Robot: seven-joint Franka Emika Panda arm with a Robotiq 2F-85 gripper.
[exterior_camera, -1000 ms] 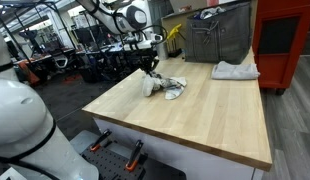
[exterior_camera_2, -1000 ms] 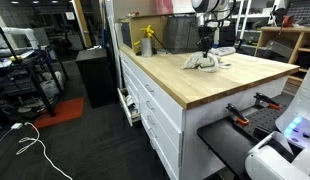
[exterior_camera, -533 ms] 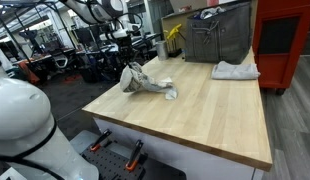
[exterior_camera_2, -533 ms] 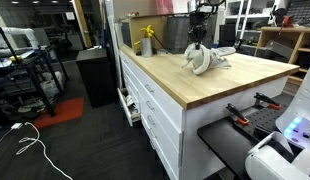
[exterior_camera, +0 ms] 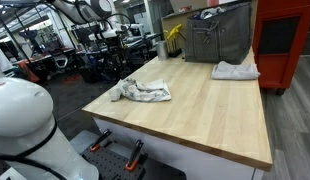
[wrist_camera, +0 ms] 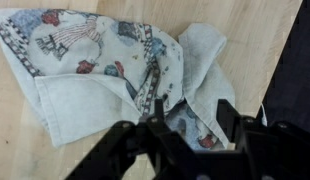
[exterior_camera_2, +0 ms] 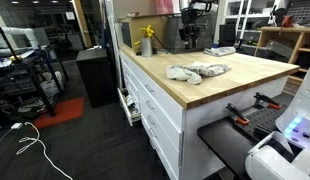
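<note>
Lengthwise across the table [exterior_camera: 220, 115], cloth [exterior_camera: 142, 91]

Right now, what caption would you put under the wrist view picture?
Open gripper hovering above a crumpled patterned cloth on the wooden table.

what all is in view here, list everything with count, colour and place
patterned cloth: one, pale with coloured prints, lying crumpled on the table near its edge
plain cloth: one, white-grey, on the table's far side by the red cabinet
table: one, light wood top
metal bin: one, grey, at the back of the table
yellow item: one, yellow, beside the metal bin, too small to identify
red cabinet: one, red, next to the table
clamps: two, black and orange, in front of the table
arm: one, white, raised above the table
gripper: one, black, jaws apart and empty, above the patterned cloth
</note>
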